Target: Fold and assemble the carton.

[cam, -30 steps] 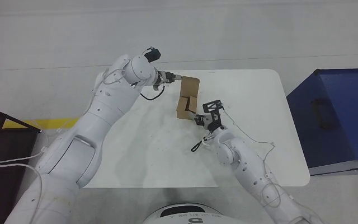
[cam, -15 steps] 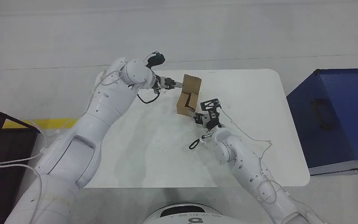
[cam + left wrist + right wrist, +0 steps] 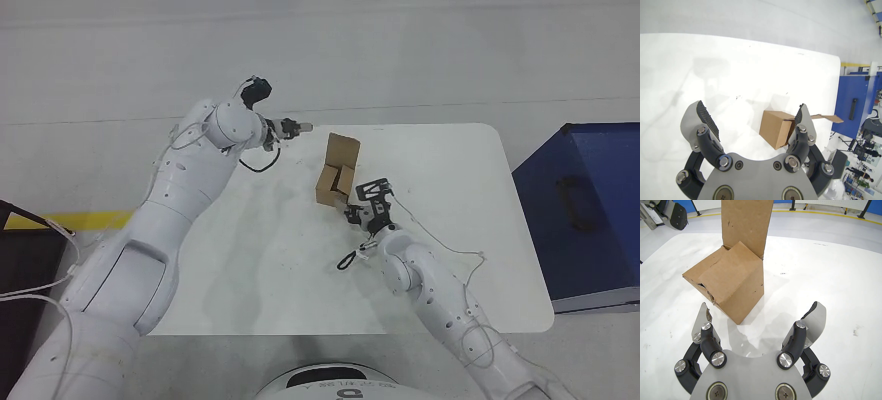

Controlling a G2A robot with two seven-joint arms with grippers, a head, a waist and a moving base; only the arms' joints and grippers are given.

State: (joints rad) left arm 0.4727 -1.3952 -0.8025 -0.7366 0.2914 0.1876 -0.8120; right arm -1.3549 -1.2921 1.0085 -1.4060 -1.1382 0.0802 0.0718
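A brown carton [image 3: 337, 170] stands on the white table [image 3: 250, 260], toward its far middle. Its body is folded into a box with one tall flap [image 3: 746, 224] sticking up and the side flaps [image 3: 723, 266] tucked loosely, with a torn-looking edge. My left gripper [image 3: 300, 127] hovers open near the table's far edge, a short way from the carton [image 3: 775, 128] and not touching it. My right gripper [image 3: 365, 205] sits open just in front of the carton [image 3: 730, 279], close to the tabletop, with nothing between its fingers.
A blue bin [image 3: 590, 215] stands on the floor beyond the table's right edge. A black cable loop [image 3: 348, 260] hangs from the right arm over the table. Bare tabletop lies to the left, front and right of the carton.
My left gripper has come off the carton's flap and drawn back toward the far left. The carton has settled slightly. The right gripper has barely moved.
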